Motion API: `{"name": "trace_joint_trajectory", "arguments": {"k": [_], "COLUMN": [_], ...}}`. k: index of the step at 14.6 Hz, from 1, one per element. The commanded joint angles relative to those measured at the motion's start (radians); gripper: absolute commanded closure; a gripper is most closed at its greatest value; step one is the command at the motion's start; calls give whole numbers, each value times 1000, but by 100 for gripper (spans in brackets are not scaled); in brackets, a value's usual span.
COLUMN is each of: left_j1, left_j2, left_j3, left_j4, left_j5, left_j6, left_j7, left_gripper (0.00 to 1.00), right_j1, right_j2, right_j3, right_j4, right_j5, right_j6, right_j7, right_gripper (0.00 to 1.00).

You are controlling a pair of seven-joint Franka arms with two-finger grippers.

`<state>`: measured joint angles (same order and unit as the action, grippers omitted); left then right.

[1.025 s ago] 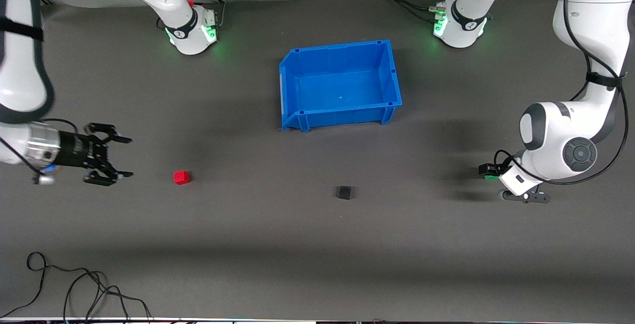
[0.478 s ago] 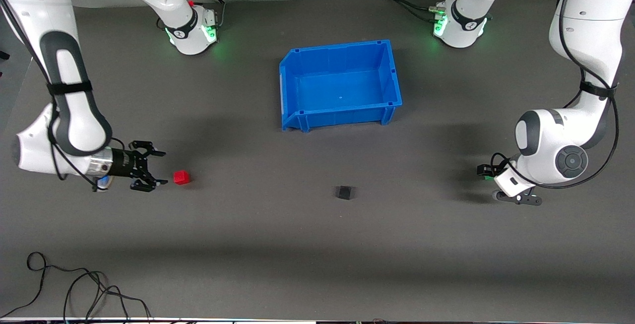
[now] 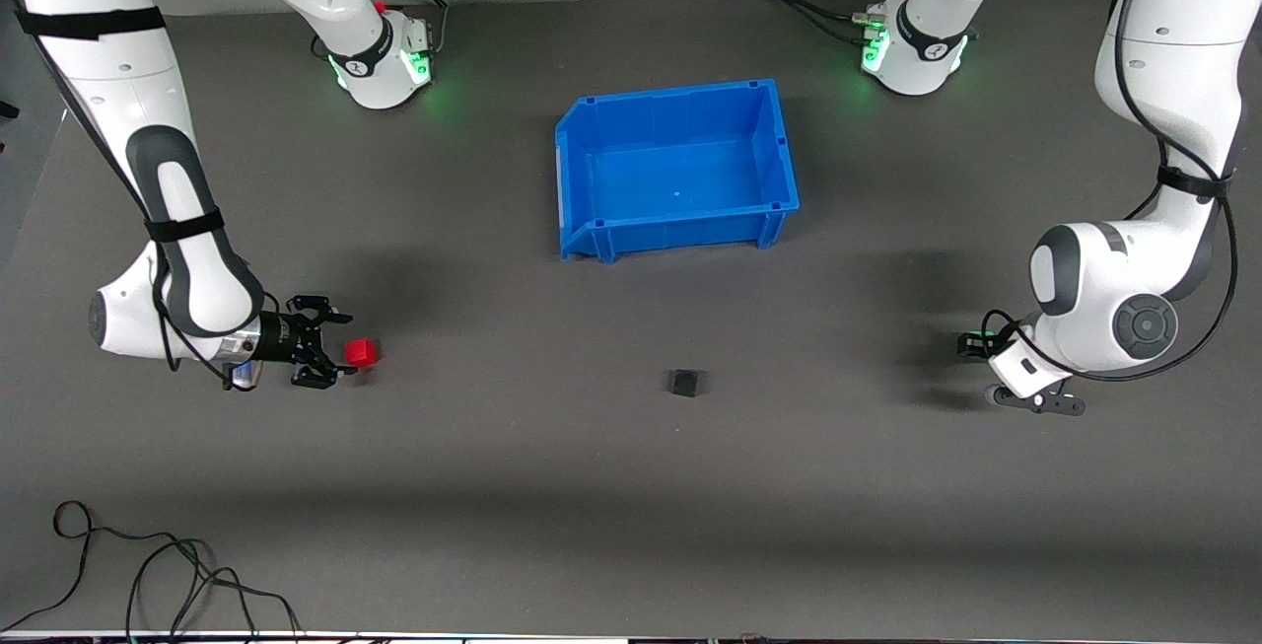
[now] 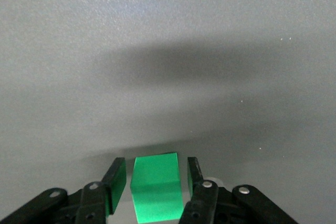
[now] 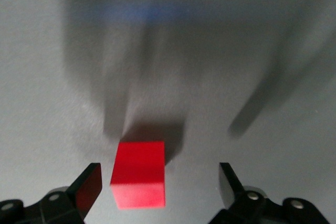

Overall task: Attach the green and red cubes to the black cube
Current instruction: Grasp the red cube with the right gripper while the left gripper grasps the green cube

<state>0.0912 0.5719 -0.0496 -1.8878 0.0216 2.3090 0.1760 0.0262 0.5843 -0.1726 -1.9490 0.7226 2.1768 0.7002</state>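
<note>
Setting: robotics laboratory, tabletop manipulation station.

Evidence noted:
- Dark grey matte surface [image 3: 631, 486] filling nearly the whole frame, bare of any household or office furnishing.
- Two white industrial-type arms, their bases bolted at the upper left [image 3: 380, 62] and upper right [image 3: 912, 52] of the frame, each base glowing with a green status light.
- Black cables [image 3: 808, 13] running to the bases along the top edge.
- Loose black cable loops [image 3: 148, 565] lying at the lower left corner.
- One blue plastic parts bin [image 3: 675, 230], upper centre, of the stackable storage kind.
- Small plain coloured test blocks as the only props, in place of everyday goods.
</note>
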Motion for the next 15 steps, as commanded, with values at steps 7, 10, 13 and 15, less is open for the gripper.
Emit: {"name": "trace_joint_trajectory", "arguments": {"k": [7,10,13,15], "left_j1": [-1,-4,-46,-102], "left_j2": [26,20,28,66], "left_j3": [5,2,-21,-21], "left_j4": [44,81,140,200], "left_j5": [-3,-20,-26,-25], "left_j6": [-13,-40,-83,-82], "left_j7": [-9,-215,-546,-763], "left_gripper": [100,100,100,100], "right_j1": [8,8,9,58], "right_j2": [9,5,-21,-60], "right_j3": [-2,-4,2,5], "right_j4": [15,16,18,41], "right_j5": [38,38,38,37], "right_j6": [3,1,-5,-40], "right_j7": [-31,-28,-1,95], "right_gripper": [70,72,72,72]}}
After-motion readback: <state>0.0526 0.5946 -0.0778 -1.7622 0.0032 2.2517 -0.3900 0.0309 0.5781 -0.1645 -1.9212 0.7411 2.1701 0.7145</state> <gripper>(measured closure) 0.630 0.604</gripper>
